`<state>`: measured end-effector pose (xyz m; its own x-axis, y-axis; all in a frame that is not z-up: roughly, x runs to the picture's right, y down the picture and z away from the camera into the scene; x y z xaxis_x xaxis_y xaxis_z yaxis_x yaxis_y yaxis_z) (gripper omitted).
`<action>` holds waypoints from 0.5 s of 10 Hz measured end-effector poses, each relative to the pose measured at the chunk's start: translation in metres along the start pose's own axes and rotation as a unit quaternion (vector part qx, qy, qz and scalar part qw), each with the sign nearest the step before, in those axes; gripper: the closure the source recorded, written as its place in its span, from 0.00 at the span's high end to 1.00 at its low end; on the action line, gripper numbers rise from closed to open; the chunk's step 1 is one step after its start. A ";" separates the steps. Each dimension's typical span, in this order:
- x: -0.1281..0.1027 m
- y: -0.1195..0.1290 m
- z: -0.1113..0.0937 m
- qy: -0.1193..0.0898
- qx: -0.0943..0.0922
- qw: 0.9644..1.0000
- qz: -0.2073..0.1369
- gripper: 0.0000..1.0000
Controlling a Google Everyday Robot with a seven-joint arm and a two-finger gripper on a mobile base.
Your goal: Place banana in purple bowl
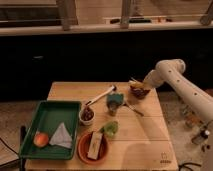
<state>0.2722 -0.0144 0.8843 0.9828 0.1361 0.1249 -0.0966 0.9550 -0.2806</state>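
A wooden counter (150,135) is seen from above and in front, with a dark wall behind it. At the far right corner of the counter stands the purple bowl (138,92), dark and deep-sided. The banana (137,85) is seen as a pale yellow streak lying in or just over the bowl's rim; which of the two cannot be told from this view. The gripper (143,84) is held at the right side of the bowl, right at the banana, at the end of a white arm (176,79) that reaches in from the right edge. It cannot be told how the gripper is set.

A green tray (50,117) is placed at the left of the counter. In it, a red-orange apple (40,139) is found near the front left corner, and a pale folded napkin (62,135) lies just beside it to the right. Next to the tray's right wall stands a white cup-like bowl (87,115) with dark contents. A white-handled utensil (101,94) runs from near that bowl toward the far side. At the front, an orange dish (92,147) holds a pale rectangular block (95,143). A green item (110,129) lies just beyond the dish, and a teal object (115,100) stands near the middle, with a fork (133,108) lying to its right.
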 end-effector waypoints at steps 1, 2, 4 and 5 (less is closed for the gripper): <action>0.000 0.000 0.005 0.005 -0.003 1.000 0.005 0.36; 0.004 0.001 0.008 0.013 -0.004 1.000 0.010 0.47; 0.006 0.001 0.012 0.018 -0.005 1.000 0.017 0.68; 0.008 0.001 0.012 0.019 -0.005 1.000 0.020 0.75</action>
<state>0.2776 -0.0095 0.8966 0.9835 0.1633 0.0776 -0.1339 0.9462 -0.2945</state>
